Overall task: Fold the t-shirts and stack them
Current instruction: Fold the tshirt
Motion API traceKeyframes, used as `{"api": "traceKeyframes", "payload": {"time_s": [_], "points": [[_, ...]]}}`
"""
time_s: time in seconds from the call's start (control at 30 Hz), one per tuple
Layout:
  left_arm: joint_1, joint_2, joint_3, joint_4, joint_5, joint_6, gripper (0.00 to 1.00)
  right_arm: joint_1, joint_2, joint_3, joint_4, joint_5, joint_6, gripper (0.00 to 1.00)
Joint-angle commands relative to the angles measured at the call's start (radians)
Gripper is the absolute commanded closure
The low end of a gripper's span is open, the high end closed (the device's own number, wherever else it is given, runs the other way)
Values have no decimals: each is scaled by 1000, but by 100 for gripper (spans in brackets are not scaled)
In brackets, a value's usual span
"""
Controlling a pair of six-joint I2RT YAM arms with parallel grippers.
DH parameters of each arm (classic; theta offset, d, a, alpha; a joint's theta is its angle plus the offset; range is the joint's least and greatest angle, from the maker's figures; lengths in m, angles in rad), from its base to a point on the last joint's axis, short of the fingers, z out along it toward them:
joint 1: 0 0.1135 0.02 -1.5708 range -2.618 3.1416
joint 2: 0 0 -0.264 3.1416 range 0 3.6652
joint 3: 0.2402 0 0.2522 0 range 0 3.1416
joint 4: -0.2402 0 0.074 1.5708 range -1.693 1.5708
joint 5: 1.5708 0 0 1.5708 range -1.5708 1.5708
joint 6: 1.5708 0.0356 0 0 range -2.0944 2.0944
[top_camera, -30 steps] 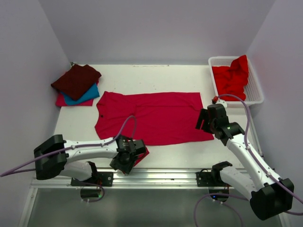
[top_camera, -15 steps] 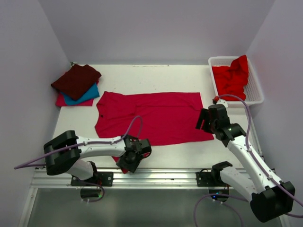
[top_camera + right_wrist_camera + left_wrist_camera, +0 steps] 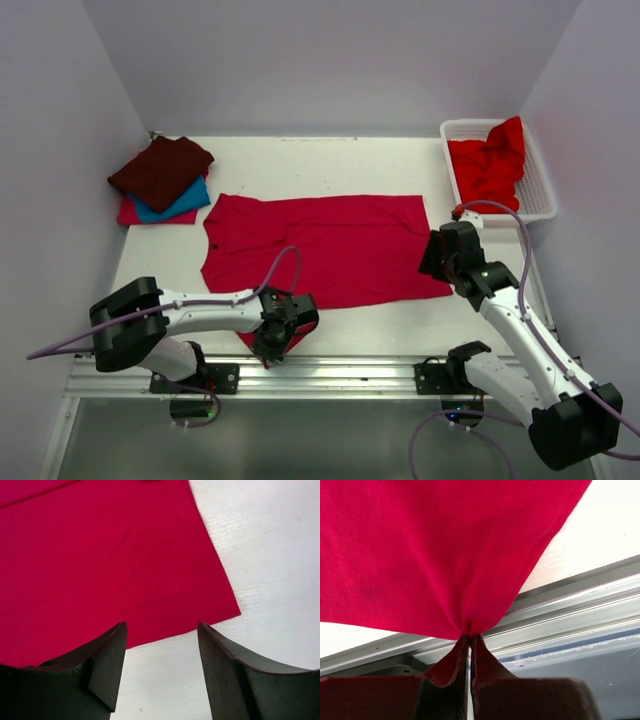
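Left pincer (image 3: 469,639) now farther right, tight on crimson t-shirt (image 3: 320,250) sleeve.

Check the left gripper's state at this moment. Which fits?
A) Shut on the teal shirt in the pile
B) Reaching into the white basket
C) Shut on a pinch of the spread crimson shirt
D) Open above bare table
C: in the left wrist view the left gripper has its fingers pressed together, with a fold of the crimson shirt bunched between them at the table's near edge.
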Motion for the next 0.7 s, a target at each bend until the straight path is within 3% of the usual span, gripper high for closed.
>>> {"api": "traceKeyframes", "payload": {"time_s": [0.0,0.07,0.17,0.43,0.67], "points": [[-6,24,-58,156,-49,-25,100,6,13,-24,-2,110,42,41],[-6,-1,-49,139,-57,-32,100,5,29,-27,-11,142,64,49],[-6,-36,-18,101,-76,-38,100,6,65,-14,-29,203,113,50],[-6,-124,152,-40,-176,-38,100,6,177,2,-39,266,159,21],[-6,-164,174,-55,-210,-32,100,5,350,-51,20,260,242,23]]}}
